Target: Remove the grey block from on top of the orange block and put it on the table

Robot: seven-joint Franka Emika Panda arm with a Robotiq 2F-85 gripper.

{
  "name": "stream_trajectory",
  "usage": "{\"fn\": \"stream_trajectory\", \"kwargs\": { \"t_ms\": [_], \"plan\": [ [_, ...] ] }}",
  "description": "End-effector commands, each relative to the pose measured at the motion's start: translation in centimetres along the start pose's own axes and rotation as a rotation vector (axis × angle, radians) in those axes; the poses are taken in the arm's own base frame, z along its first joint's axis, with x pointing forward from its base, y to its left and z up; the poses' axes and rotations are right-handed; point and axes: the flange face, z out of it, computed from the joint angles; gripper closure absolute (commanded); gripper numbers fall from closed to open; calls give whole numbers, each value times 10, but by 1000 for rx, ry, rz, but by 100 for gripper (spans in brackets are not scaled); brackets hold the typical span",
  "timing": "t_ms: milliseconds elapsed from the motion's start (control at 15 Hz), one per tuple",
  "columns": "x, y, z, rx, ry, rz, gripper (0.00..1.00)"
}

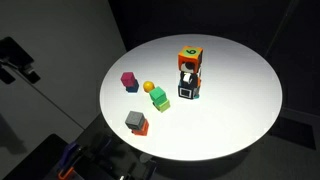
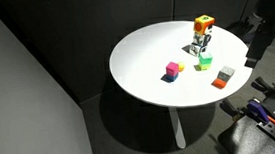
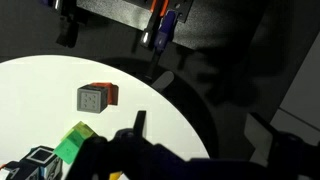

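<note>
- On the table [image 1: 240, 100], in an exterior view, a magenta cube [image 1: 129, 80], a yellow-orange ball [image 1: 149, 87] and a green cube [image 1: 158, 99] stand left of a tall stack of cubes [image 1: 189, 72].
- The gripper [image 3: 140, 138] rises dark from the bottom of the wrist view. Its jaws are parted.
- The grey block [image 3: 92, 98] sits on the orange block [image 3: 108, 93] near the table's edge, left of the gripper and apart from it.

Top blk [image 1: 133, 119] on base blk [image 1: 142, 128]
</note>
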Motion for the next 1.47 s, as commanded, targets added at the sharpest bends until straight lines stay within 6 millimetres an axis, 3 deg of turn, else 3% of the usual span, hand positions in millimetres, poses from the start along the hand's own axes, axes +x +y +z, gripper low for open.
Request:
{"fn": "stream_trajectory", "kwargs": {
  "t_ms": [0, 1000, 1400],
  "plan": [
    [0, 0, -1, 0, -1, 0, 0],
    [0, 0, -1, 0, -1, 0, 0],
    [14, 22, -15, 15, 8, 49, 0]
  ]
}}
